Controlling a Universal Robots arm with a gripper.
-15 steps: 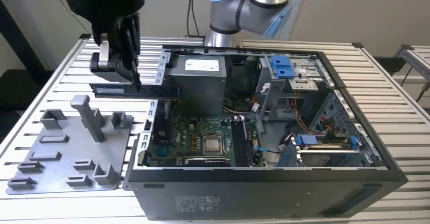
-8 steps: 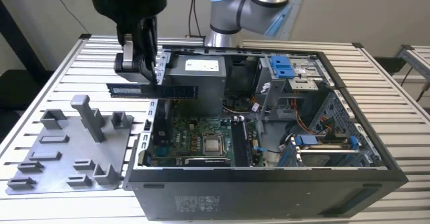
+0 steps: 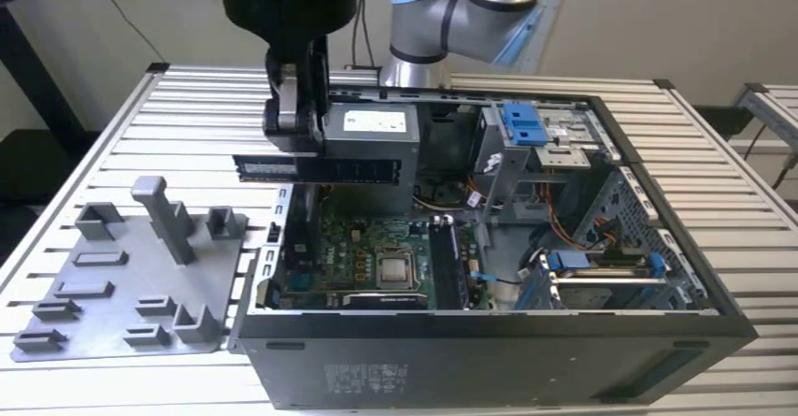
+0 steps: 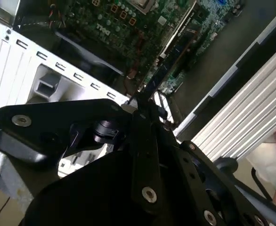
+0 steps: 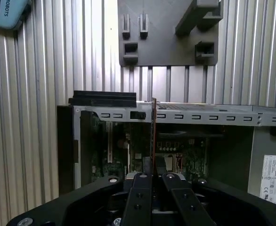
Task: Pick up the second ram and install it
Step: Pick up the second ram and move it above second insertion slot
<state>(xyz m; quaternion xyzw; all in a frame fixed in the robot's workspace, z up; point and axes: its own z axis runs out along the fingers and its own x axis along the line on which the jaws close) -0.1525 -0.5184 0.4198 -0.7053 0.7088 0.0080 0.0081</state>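
second ram (image 3: pixel 355 169) clamped in gripper (image 3: pixel 295 150), seemingly above open case (image 3: pixel 499 360), motherboard (image 3: pixel 349 248) inside

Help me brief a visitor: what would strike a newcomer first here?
The ram, clamped level in the jaws above the open case, draws the eye first. Inside lies the green motherboard; a grey fixture plate sits at the exterior view's left.

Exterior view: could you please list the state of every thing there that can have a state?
computer case, open on top, lying on the table
motherboard, exposed inside the computer case
end effector, shut on the second ram
second ram, held level in the air over the computer case, not yet installed
fixture plate, flat on the table beside the computer case
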